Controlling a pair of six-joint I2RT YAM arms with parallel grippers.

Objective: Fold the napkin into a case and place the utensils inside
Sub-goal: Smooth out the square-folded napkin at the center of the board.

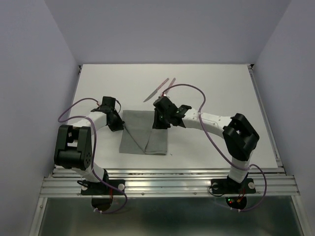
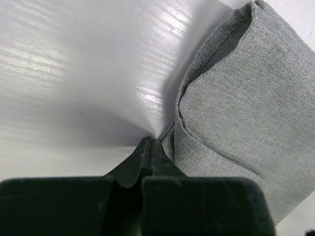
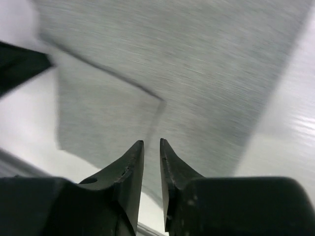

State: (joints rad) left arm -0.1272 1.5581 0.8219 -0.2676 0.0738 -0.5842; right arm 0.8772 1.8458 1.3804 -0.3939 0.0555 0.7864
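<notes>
the grey napkin lay partly folded on the white bench, midway between the two arms. the left gripper sat at its left edge with jaws pressed together, the tip right at the cloth's doubled edge, though whether any cloth was pinched could not be told. the right gripper hung over the napkin's far-right part, jaws a narrow slit apart with nothing between them in a blurred view, while the utensils lay side by side farther back, apart from cloth and grippers.
</notes>
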